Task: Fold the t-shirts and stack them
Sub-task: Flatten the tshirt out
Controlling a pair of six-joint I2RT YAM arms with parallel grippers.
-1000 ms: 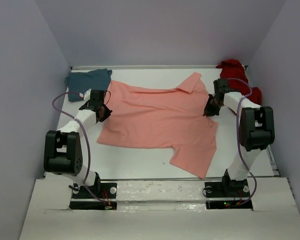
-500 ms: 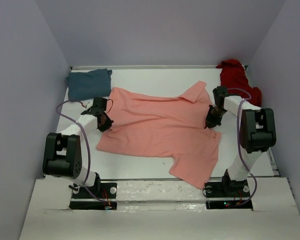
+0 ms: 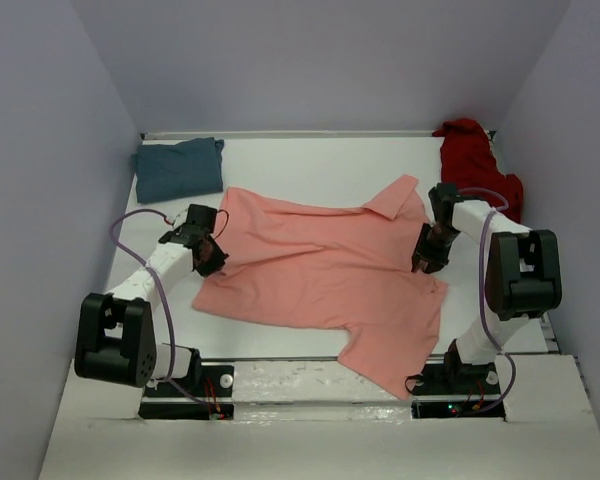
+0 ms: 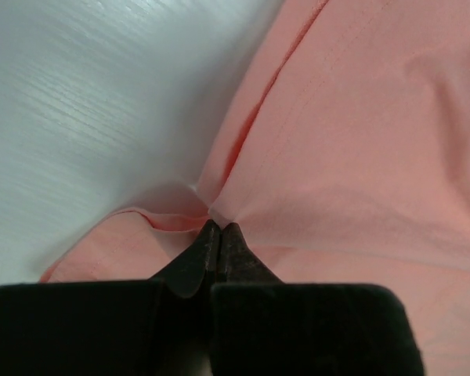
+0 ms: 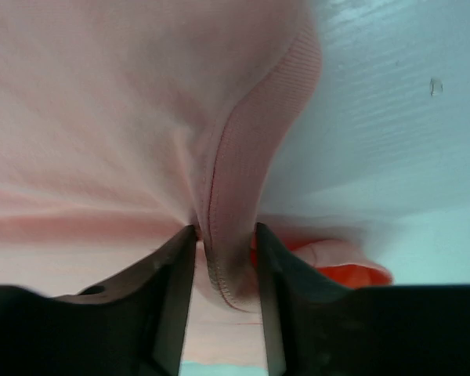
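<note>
From my station I see the salmon-pink shirt (image 3: 320,270) spread open in the middle of the table (image 3: 310,160). One sleeve hangs a little over the near edge, on the right side. The teal shirt (image 3: 178,168) lies in the far left corner and the dark red shirt (image 3: 470,155) is heaped in the far right corner; both are well apart from my work.

The left gripper (image 4: 219,227) is closed tight on a small pinch of the pink cloth at the shirt's left border, and creases run out from the tips. The right gripper (image 5: 223,235) has just let go of a thick ribbed fold at the right border. Its fingers stand a little apart because they are opening.

I judge the cloth as light, soft and limp. It has no stiffness, so it will sag and drag on the table, and it can slip from a thin pinch. Seams and ribbed edges are the best places to grasp, because there the cloth is doubled.

The long axis of the shirt runs from left to right across the table. The ribbed edge and both sleeves lie toward the right edge, so I believe the neck points right and the hem points left.
</note>
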